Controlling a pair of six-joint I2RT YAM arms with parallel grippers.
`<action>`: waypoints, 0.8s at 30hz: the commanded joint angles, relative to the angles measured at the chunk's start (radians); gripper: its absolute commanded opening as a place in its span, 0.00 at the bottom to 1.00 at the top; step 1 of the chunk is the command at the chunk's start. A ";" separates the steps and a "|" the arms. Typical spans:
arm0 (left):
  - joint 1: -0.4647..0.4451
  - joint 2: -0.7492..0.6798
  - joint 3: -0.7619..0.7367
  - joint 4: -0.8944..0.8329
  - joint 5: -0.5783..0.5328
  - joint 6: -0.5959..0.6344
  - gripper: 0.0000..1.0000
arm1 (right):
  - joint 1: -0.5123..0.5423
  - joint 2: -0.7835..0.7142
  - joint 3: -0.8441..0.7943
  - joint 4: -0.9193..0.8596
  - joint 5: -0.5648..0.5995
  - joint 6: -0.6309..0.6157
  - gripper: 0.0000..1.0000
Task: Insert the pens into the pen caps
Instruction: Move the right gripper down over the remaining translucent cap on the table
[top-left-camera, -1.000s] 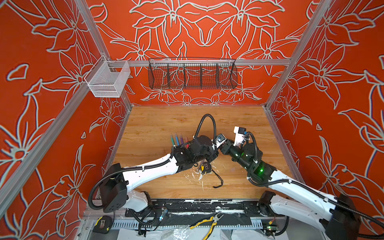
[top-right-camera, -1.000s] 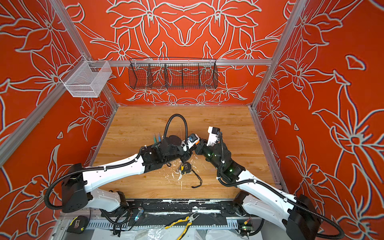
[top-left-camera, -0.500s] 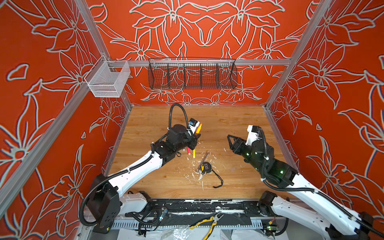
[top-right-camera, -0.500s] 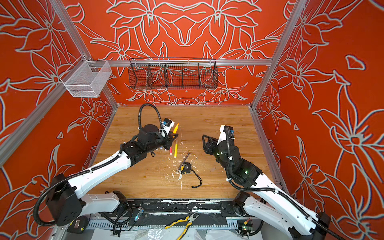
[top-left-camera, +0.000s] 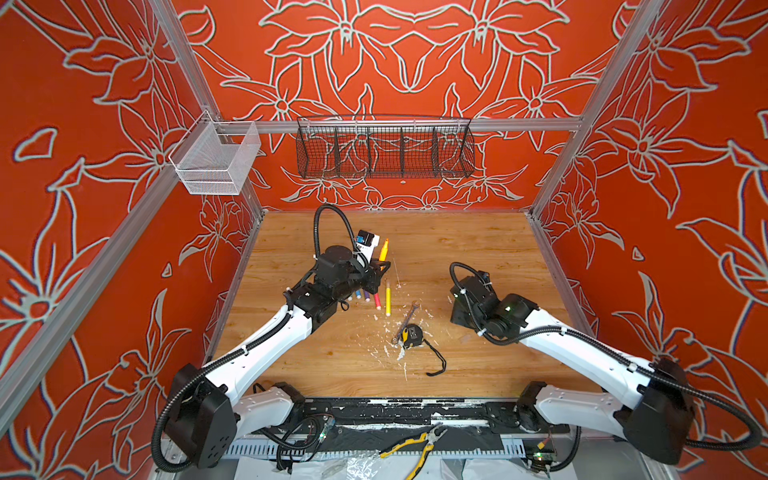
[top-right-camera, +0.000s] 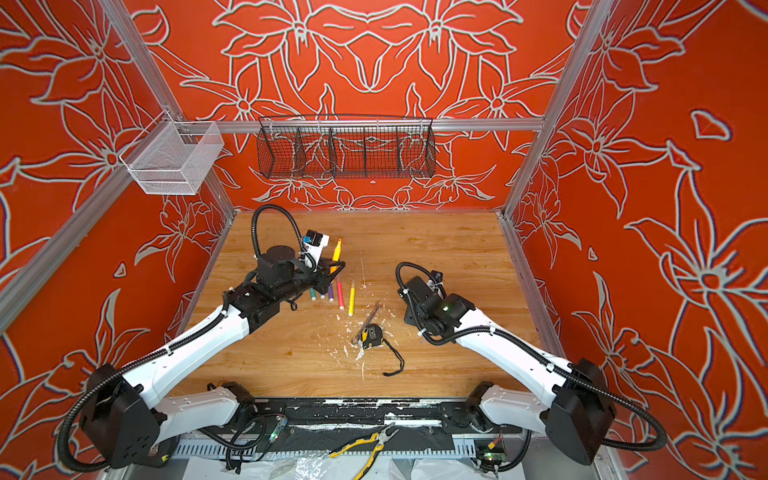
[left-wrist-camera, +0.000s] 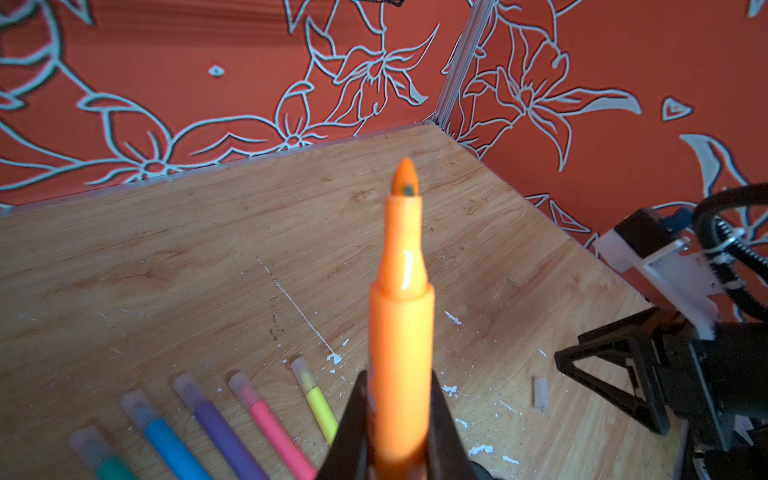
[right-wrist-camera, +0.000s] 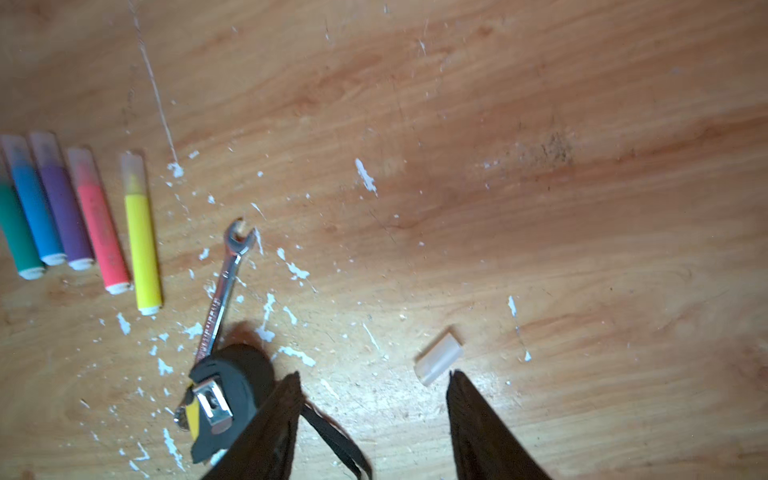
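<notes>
The left gripper (left-wrist-camera: 398, 376) was clamped on the orange pen (left-wrist-camera: 401, 291). It gripped the barrel low, so the bare tip stood clear of the jaws, probably to leave that end free for capping. In both top views it sat left of centre, just above the row of five other pens (top-right-camera: 340, 297). These lay side by side on the table (top-left-camera: 457, 249), all already capped and parked out of the way.

The one loose cap (right-wrist-camera: 438, 359) lay flat on the wood, just ahead of one jaw of the right gripper (right-wrist-camera: 374, 376). Its jaws stood apart with nothing between them, apparently lined up to pick the cap up.

The wrench (right-wrist-camera: 220, 291) and tape measure (right-wrist-camera: 224, 395) lay mid-frame between the arms, apart from the cap and seemingly no hindrance.
</notes>
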 joint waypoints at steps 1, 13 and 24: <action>0.003 -0.025 -0.018 0.050 0.050 -0.006 0.00 | -0.020 -0.017 -0.076 0.011 -0.079 0.060 0.60; 0.003 -0.047 -0.026 0.044 0.038 -0.001 0.00 | -0.064 0.143 -0.181 0.174 -0.191 0.067 0.60; 0.003 -0.046 -0.022 0.039 0.036 0.001 0.00 | -0.077 0.247 -0.143 0.180 -0.158 0.017 0.51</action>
